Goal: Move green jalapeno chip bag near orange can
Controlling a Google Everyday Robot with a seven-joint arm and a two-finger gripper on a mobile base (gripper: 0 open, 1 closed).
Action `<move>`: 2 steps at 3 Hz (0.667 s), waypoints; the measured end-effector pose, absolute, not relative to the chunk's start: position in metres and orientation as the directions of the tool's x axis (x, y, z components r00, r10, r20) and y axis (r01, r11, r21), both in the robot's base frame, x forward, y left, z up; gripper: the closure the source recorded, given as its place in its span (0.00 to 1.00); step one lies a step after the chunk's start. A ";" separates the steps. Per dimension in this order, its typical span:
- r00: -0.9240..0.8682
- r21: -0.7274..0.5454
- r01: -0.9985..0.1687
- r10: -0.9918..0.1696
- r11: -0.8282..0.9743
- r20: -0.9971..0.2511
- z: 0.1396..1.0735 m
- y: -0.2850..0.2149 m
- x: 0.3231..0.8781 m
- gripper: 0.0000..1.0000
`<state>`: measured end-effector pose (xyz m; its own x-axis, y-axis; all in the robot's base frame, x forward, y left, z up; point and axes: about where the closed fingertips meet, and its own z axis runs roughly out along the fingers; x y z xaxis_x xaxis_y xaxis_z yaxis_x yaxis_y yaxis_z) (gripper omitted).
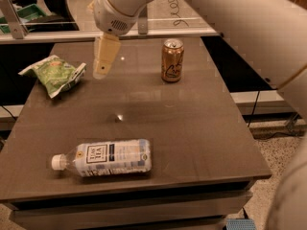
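Brown table (201,128) under gripper (100,71) at its back-left, clear labelled bottle (103,157) on its side well in front of gripper, cap pointing left, green bin (29,13) behind gripper, far left

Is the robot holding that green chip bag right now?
No: the green jalapeno chip bag lies on the table at its left side, and the gripper hangs just right of it, apart.
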<state>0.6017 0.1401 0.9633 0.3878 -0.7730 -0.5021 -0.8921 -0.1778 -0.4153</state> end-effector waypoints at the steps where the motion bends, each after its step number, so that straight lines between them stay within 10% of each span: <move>1: 0.365 -0.415 -0.897 -0.780 -0.149 -0.508 0.939 0.168 0.633 0.00; 2: 0.330 -0.393 -0.913 -0.763 -0.108 -0.557 0.917 0.196 0.640 0.00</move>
